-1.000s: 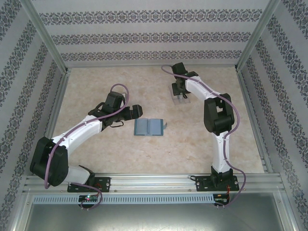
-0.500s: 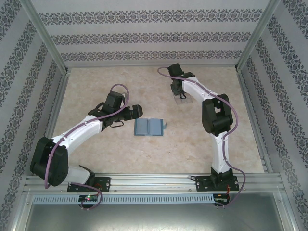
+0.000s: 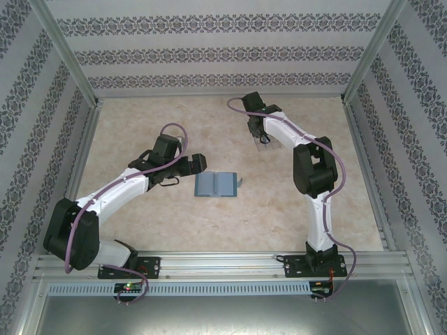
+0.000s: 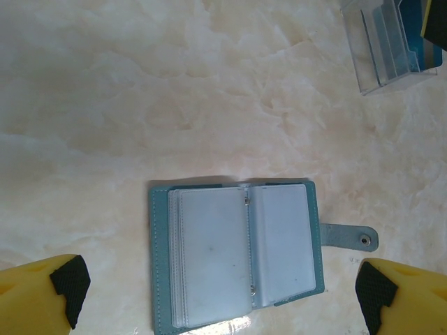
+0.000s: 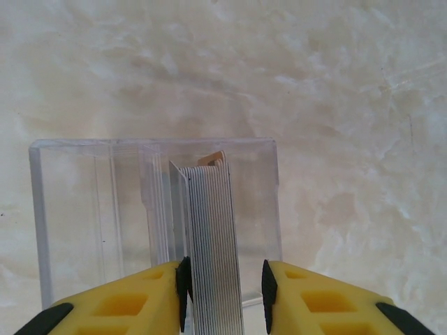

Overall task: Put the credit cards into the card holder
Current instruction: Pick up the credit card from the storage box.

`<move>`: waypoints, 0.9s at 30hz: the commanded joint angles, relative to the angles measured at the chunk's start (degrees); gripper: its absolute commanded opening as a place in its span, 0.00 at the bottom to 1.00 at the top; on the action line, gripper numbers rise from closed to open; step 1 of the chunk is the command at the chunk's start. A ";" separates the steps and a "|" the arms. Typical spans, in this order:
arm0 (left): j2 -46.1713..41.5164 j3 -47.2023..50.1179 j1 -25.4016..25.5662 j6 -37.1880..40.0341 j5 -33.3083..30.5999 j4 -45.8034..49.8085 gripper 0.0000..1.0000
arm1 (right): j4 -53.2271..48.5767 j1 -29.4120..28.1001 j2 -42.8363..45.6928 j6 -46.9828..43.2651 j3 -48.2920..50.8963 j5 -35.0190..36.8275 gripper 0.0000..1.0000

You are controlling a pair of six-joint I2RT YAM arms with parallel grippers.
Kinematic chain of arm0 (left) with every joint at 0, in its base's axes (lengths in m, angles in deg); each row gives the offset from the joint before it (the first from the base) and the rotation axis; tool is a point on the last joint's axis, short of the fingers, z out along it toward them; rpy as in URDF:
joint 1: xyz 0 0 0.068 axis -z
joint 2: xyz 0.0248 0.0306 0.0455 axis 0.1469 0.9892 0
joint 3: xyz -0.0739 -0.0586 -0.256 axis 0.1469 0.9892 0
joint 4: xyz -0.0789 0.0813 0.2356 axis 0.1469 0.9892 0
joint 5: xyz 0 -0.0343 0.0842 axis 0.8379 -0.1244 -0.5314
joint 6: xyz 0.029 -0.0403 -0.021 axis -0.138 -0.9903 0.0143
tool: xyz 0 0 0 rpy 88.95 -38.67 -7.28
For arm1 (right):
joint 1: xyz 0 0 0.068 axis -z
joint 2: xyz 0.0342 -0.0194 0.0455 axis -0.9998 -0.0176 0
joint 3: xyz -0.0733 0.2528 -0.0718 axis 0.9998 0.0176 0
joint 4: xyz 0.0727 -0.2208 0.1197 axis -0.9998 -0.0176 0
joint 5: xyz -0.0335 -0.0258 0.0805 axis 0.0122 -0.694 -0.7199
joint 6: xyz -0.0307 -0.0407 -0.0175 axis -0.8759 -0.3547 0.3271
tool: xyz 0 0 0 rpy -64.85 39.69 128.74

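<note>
Patterned wallpaper walls, pale marble desk [image 3: 154, 223], arm bases at the near edge. Left gripper [image 4: 220, 292] is wide open and holds nothing. It hangs just left of the card holder [image 4: 237, 255], probably parked there to steady or receive.

Card holder lies flat and opened out about mid-desk. Pale pocketed pages face up, strap [image 4: 346, 237] with its clasp is flung out sideways, so the pockets are reachable. No card in them that I can see.

Farther on, toward the far edge and right of centre, stands the clear box [image 5: 91, 209]. The credit cards [image 5: 213, 230] sit inside it on edge as one tight stack, which suits a pinch from above. Right gripper [image 5: 225, 286] reaches down into the box, narrow, straddling the stack. One pad touches the stack and the other shows a slim gap, so it looks not yet clamped.

Step in hand, my read: picking cards out of the box, task barely begun. Risk is taking the whole stack rather than one.
</note>
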 commanded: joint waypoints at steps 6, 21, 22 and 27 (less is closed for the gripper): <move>-0.75 0.83 0.75 0.09 0.79 -1.92 0.99 | -0.59 -0.54 2.52 -1.08 -0.04 2.66 0.21; -1.21 1.00 0.79 0.26 1.03 -1.45 0.99 | -1.44 -1.07 4.43 -0.87 -0.08 0.51 0.00; -1.32 0.98 0.80 0.29 0.96 -1.49 0.99 | -1.76 -1.12 5.01 -0.47 -0.01 -0.02 0.00; -2.06 -0.27 0.74 0.55 0.48 0.50 0.99 | -0.98 -1.79 11.18 1.34 3.72 -3.59 0.00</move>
